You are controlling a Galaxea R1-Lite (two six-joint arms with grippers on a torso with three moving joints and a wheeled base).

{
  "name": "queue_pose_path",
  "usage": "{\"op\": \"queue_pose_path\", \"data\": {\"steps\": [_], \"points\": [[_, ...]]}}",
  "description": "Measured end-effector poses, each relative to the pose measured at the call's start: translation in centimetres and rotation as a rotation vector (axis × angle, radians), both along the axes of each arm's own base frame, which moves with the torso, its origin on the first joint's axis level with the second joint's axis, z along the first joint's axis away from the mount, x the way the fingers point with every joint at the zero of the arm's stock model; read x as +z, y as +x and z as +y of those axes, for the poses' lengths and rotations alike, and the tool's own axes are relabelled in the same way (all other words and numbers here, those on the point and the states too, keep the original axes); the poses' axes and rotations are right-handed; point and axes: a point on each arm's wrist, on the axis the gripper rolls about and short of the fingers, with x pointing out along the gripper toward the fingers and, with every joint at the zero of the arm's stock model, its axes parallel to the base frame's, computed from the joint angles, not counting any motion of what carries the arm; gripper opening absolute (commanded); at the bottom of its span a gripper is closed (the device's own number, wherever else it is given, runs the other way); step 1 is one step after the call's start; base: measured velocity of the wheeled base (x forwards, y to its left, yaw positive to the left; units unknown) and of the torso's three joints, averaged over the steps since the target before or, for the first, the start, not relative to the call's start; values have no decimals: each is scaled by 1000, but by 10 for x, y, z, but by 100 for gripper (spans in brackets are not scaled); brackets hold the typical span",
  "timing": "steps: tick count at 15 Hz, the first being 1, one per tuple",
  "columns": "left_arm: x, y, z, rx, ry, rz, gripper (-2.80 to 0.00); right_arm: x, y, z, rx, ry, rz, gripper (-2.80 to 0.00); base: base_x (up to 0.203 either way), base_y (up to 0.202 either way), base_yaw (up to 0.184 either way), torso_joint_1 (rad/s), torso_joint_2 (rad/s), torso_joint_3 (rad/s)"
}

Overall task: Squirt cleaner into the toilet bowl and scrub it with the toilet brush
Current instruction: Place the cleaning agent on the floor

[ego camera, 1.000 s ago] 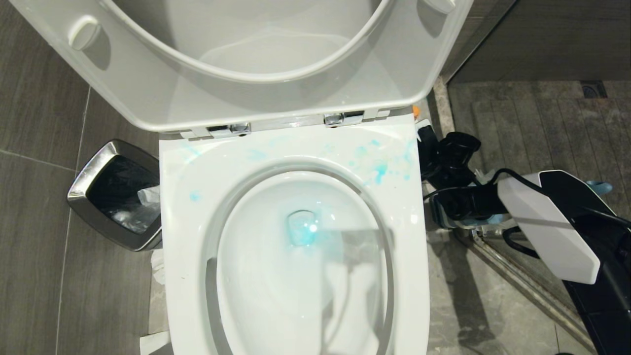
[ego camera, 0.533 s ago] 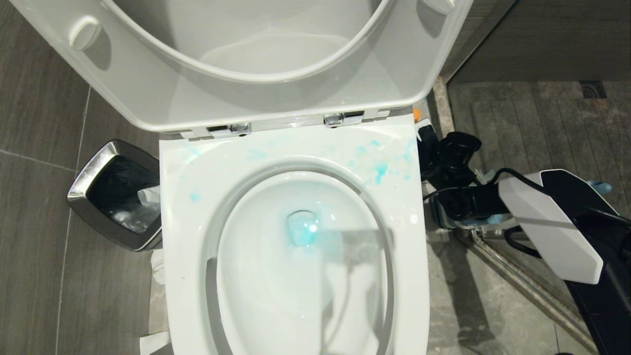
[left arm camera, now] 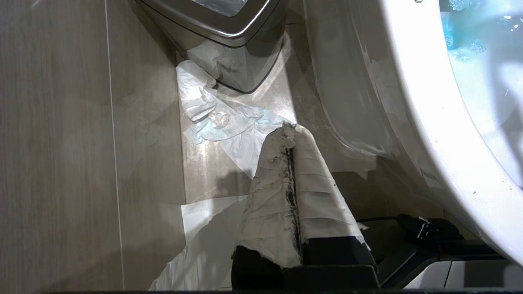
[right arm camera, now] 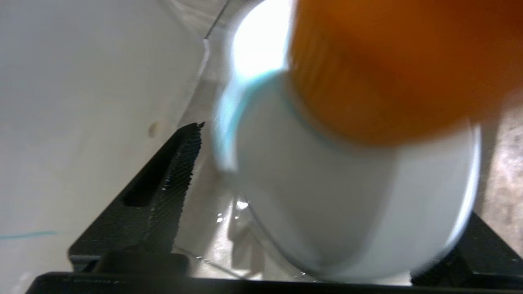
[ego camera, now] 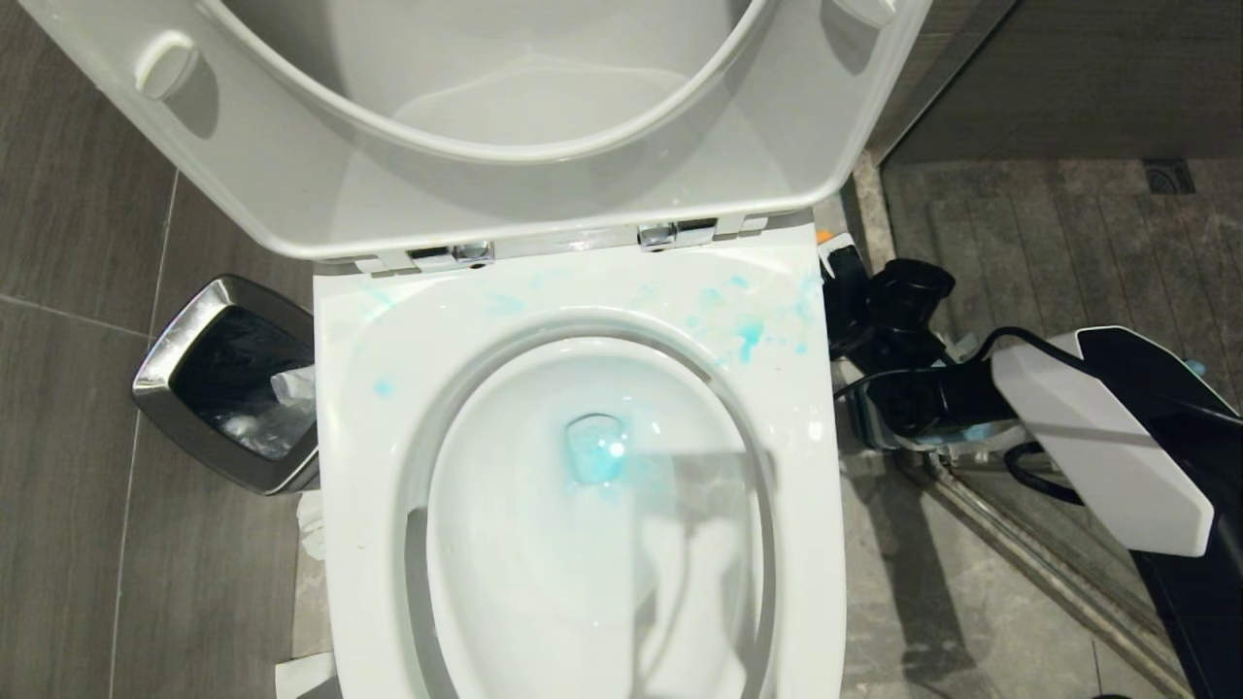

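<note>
The white toilet bowl (ego camera: 816,466) stands with seat and lid (ego camera: 291,184) raised. Turquoise cleaner (ego camera: 748,335) is splashed over the back of the rim and tints the water (ego camera: 594,454). The cleaner's whitish bottle (right arm camera: 327,204) with an orange cap (right arm camera: 388,65) stands on the floor by the bowl's right side. My right gripper (right arm camera: 327,183) is open around it, and floor shows between one black finger (right arm camera: 171,179) and the bottle. In the head view this gripper (ego camera: 855,291) reaches down beside the bowl. The toilet brush is hidden. My left gripper (left arm camera: 288,128), tape-wrapped, is shut and empty, low at the bowl's left.
A steel-rimmed black bin (ego camera: 228,383) stands left of the toilet, with crumpled tissue (left arm camera: 212,118) on the floor beside it. A metal threshold rail (ego camera: 1029,553) runs across the floor on the right. A blue sliver (ego camera: 1192,367) peeks out behind my right forearm.
My right forearm has shifted slightly to the right, and less of the blue thing behind it shows. The toilet and bin are as before.
</note>
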Motion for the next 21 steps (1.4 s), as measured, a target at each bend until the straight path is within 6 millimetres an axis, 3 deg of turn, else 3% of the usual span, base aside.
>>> {"op": "queue_pose_path", "data": {"steps": [6,16,21], "points": [[0,0,0,0,0,1,-280,-8,-17,15,55,96,73,0,0,0,0,0,0,0],[0,0,0,0,0,0,-280,-1,-30,13,39,104,86,0,0,0,0,0,0,0],[0,0,0,0,0,0,-280,16,-63,6,-42,142,135,0,0,0,0,0,0,0]]}}
